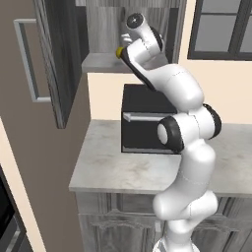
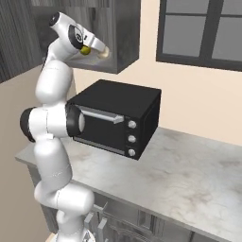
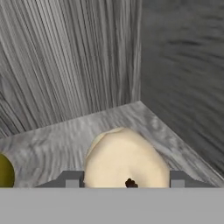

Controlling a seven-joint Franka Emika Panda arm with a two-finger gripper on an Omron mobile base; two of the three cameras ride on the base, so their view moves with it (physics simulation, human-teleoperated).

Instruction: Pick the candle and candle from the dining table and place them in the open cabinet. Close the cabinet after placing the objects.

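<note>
Standing on the near marble counter (image 1: 113,167), the black toaster oven (image 2: 116,120) sits back against the wall, its silver door handle and three knobs facing the room. Above it hangs the dark grey wood-grain cabinet (image 2: 120,33), its door (image 1: 59,64) swung open to the left with the long silver bar handle (image 1: 27,61) showing. The white arm reaches up from the base and bends into the open cabinet. In the hand view the gripper (image 3: 126,177) has a grey finger on either side of the squat cream candle (image 3: 124,159), with the candle's dark wick showing between them; the fingers sit right against its sides, clasping it. The candle is over the cabinet's grey shelf floor (image 3: 65,135), toward the right far corner; I cannot tell whether it is resting on the shelf. A small yellow ball (image 3: 5,171) lies on the shelf just left of the candle, also seen beside the hand from the base views.
</note>
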